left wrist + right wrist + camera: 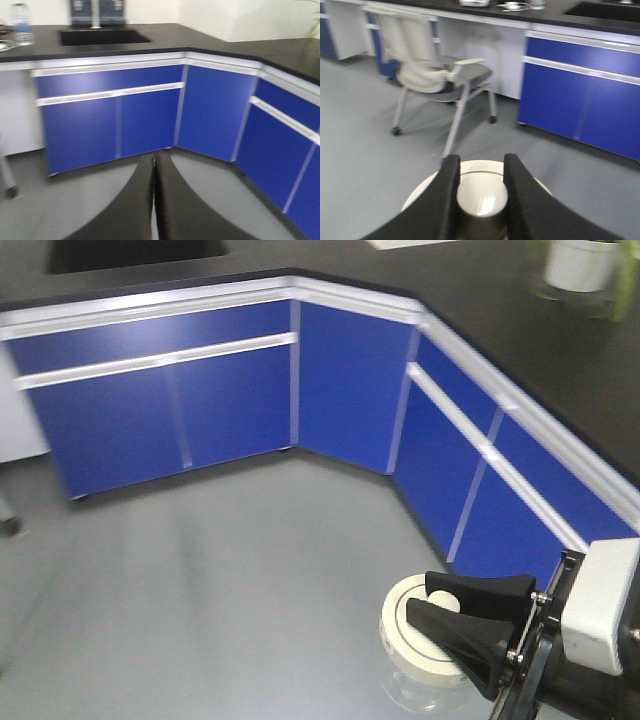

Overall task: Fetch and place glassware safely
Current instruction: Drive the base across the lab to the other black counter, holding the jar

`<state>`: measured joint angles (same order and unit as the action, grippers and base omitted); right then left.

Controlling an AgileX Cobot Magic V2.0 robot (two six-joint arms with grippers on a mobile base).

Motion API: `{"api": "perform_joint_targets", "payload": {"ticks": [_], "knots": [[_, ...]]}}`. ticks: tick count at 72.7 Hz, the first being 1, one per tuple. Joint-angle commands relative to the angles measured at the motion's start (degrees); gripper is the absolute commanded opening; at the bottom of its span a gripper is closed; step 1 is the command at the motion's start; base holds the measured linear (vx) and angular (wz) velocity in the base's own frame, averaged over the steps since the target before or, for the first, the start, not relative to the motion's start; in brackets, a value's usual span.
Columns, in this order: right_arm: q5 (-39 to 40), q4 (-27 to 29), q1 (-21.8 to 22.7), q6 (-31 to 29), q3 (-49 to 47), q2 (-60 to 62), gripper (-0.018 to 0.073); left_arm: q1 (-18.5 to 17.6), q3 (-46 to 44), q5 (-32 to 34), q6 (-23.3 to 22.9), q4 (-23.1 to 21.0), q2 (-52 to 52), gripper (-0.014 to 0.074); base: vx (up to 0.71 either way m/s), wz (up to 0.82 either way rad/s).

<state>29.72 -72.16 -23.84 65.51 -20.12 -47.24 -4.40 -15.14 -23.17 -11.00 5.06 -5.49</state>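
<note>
The glassware [412,638] is a small clear jar with a wide cream-white lid, carried low over the grey floor at the bottom right of the front view. My right gripper [448,612] is shut on the lid's central knob [482,197]. In the right wrist view its two black fingers [445,195] squeeze the knob from both sides, and the lid's rim [422,192] shows around them. In the left wrist view my left gripper [154,159] is shut, its black fingers [132,200] pressed together with nothing between them.
Blue cabinets [160,400] under a black countertop [520,330] wrap around a corner ahead. A sink [102,36] and a water bottle [21,22] sit on the counter. A white pot [580,262] stands at the far right. A wheeled chair [430,65] stands near the cabinets.
</note>
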Motion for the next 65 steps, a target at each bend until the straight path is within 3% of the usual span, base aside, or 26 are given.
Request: {"api": "perform_joint_targets", "payload": {"ticks": [1, 65], "knots": [[2.32, 2.50, 0.11, -0.38, -1.79, 0.47, -0.0001, -0.47, -1.48, 4.06, -0.05, -0.27, -0.54, -0.0007, 0.36, -0.88], [2.32, 2.50, 0.11, -0.38, -1.79, 0.47, -0.0001, -0.47, -1.48, 4.06, -0.05, -0.27, -0.54, -0.0007, 0.26, -0.84]]}}
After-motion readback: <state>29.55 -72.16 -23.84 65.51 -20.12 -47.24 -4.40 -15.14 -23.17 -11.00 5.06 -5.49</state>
